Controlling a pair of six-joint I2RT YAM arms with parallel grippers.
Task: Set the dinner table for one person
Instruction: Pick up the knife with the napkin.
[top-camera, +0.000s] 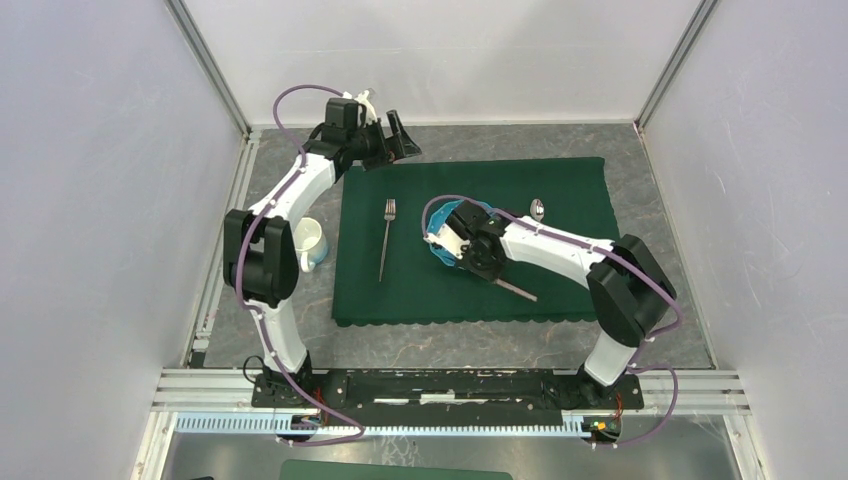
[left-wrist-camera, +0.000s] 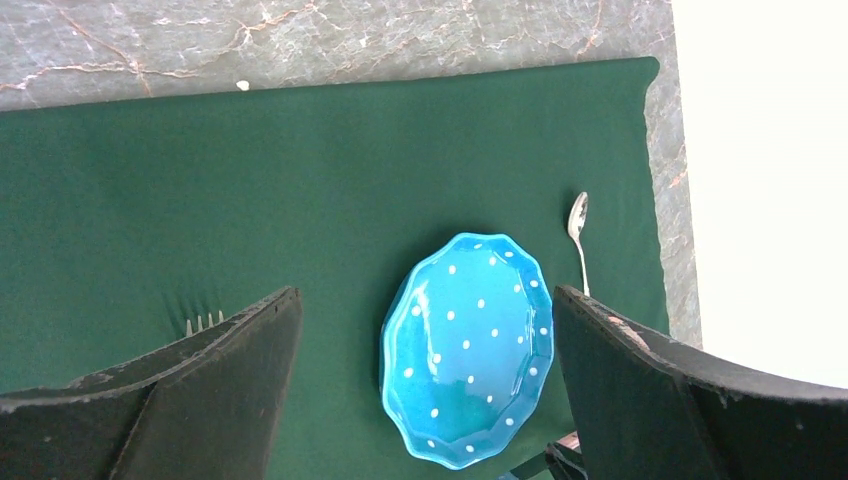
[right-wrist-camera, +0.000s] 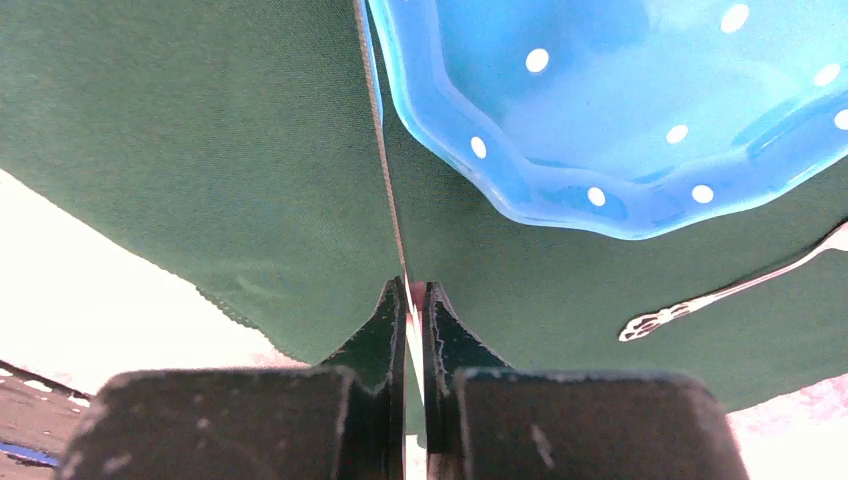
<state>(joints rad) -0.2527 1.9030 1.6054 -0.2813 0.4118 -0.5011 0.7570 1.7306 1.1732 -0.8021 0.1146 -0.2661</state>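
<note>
1. The dinner table (top-camera: 640, 180): your dark-grey veined surface fills the enclosure floor and carries every item listed below.

2. Green cloth (top-camera: 420, 290): it lies flat in the middle of the table with its scalloped edge towards the arm bases. Bare stone shows on all four sides.

3. Left gripper (left-wrist-camera: 425, 295): you have it raised over the cloth's far-left corner. The jaws stand wide apart with nothing between them. Its camera looks down on the plate, the spoon and the fork tines.

4. Right gripper (right-wrist-camera: 413, 295): you have it low over the middle of the cloth, above the plate in the top view. The fingers are pressed together on a knife (right-wrist-camera: 382, 150), gripping the blade edge-on.

5. Plate (left-wrist-camera: 470, 350): blue with white dots and a wavy rim, it sits on the cloth.

6. Mug (top-camera: 312, 245): pale, it stands on bare table just off the cloth's left edge, partly hidden by the left arm.

7. Knife: the serrated blade runs close alongside the plate's rim. In the top view its other end juts out behind the gripper, towards the arm bases. Whether it touches the cloth cannot be told.

8. Fork (top-camera: 386, 240): it lies on the cloth left of the plate and apart from it, tines to the far side.

9. Spoon (left-wrist-camera: 578, 225): it lies on the cloth right of the plate, its bowl to the far side.
</note>
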